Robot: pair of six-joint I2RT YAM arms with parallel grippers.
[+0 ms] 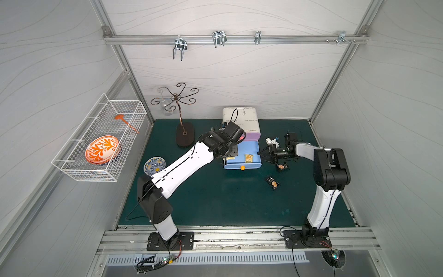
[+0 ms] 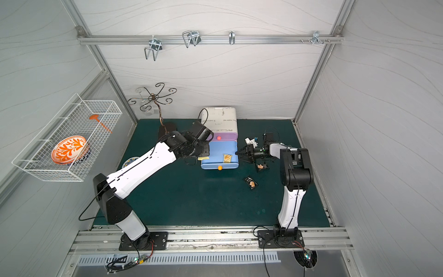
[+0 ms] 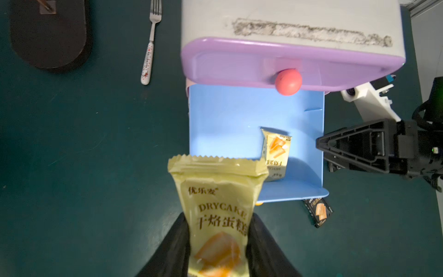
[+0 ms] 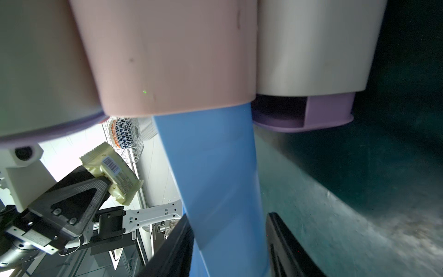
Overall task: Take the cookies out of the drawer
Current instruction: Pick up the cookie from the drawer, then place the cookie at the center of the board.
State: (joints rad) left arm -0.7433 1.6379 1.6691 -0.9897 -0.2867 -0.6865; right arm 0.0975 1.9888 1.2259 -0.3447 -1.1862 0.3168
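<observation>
Two cookies already lie out on the green tabletop (image 1: 215, 196). The nearer black packet (image 1: 272, 183) is at about 4 o'clock from the blue drawer (image 1: 251, 147). The farther black packet (image 1: 282, 166) is toward 3 o'clock, close by the right gripper (image 1: 259, 153).

The drawer stands pulled out, its orange knob (image 1: 242, 167) at 6 o'clock. One pale yellow packet (image 1: 248, 158) lies inside, in the 4 o'clock part of its floor.

At the drawer's 8 o'clock edge the left gripper (image 3: 218, 218) is clamped on the held yellow packet (image 3: 215, 199), which hangs in the air.

From 3 o'clock the right gripper meets the drawer's side wall, which sits between its half-spread jaws. I cannot tell whether they press on it.

Farther back, the purple drawer (image 1: 254, 135) with its red knob (image 3: 288, 82) sits in the white cabinet (image 1: 239, 117). A fork (image 3: 151, 48) lies between the cabinet and a dark stand base (image 1: 185, 135).
</observation>
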